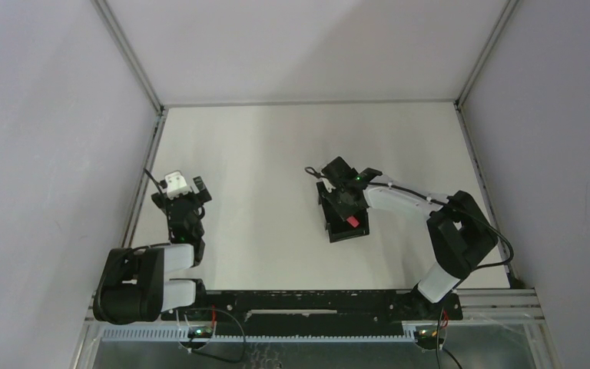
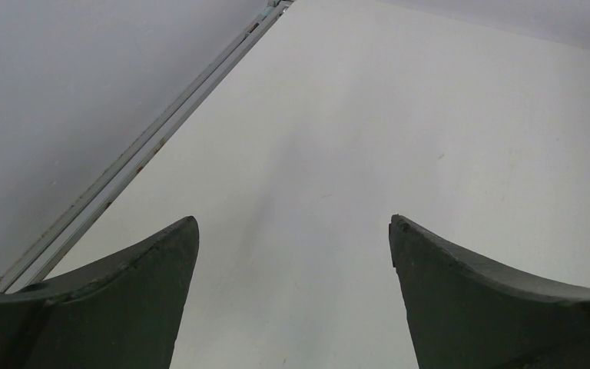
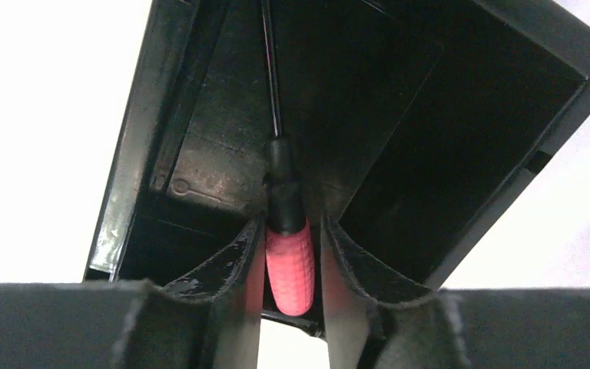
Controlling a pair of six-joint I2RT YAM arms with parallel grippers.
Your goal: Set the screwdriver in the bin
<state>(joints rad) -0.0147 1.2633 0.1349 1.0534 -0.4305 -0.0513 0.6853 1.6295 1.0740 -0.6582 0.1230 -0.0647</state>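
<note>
Right arm reaches out forward and left, wrist tipped down so the right gripper pokes into the bin. Its jaws are slightly open around the pink handle of the screwdriver, and the thin black shaft runs straight ahead of the fingertips, down into the bin (tip's lost in the dark, can't see where it ends). Left arm is folded back on its own side, well apart from all that. The left gripper has jaws spread wide, only bare table between them. Count: two arms, one screwdriver, one bin.
</note>
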